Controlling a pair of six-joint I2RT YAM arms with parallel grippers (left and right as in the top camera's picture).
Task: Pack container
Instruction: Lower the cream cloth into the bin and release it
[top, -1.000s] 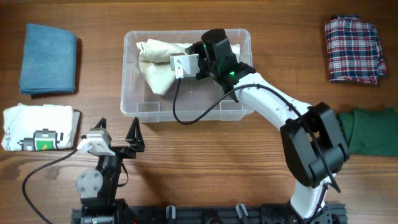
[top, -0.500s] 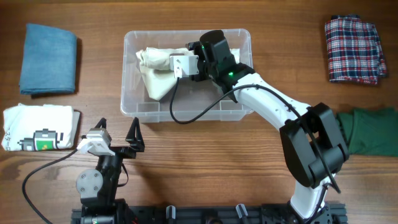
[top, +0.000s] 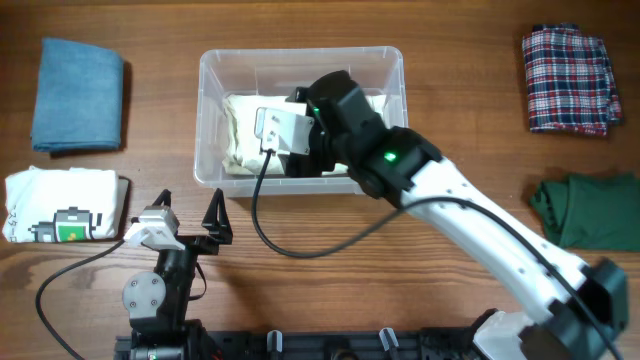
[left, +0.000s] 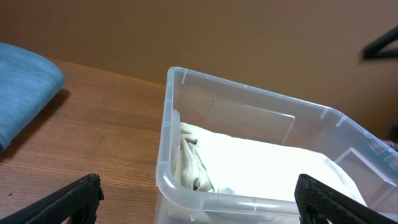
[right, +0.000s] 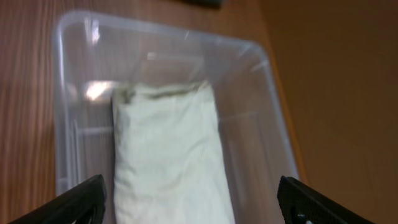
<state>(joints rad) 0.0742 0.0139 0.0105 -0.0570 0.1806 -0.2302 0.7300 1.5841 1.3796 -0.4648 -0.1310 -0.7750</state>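
The container (top: 300, 54) is a clear plastic bin standing mid-table. A folded cream cloth (top: 238, 132) lies flat inside it, across most of its width. My right gripper (top: 285, 140) hovers over the bin, open, its fingers (right: 81, 199) spread wide above the cream cloth (right: 168, 149) with nothing gripped; the container (right: 168, 31) fills that view. My left gripper (top: 190, 222) rests open near the table's front edge, short of the bin. In the left wrist view the container (left: 249, 102) and the cream cloth (left: 261, 162) sit just ahead of the left gripper (left: 199, 205).
A folded blue cloth (top: 77, 93) lies at the back left. A white printed shirt (top: 65, 205) is below it. A plaid cloth (top: 570, 78) sits at the back right, and a green cloth (top: 590, 210) at the right edge.
My right gripper opened and let go of the cream cloth, which now lies flat in the container. The right arm rose and drew back toward the front. The left arm stayed still.
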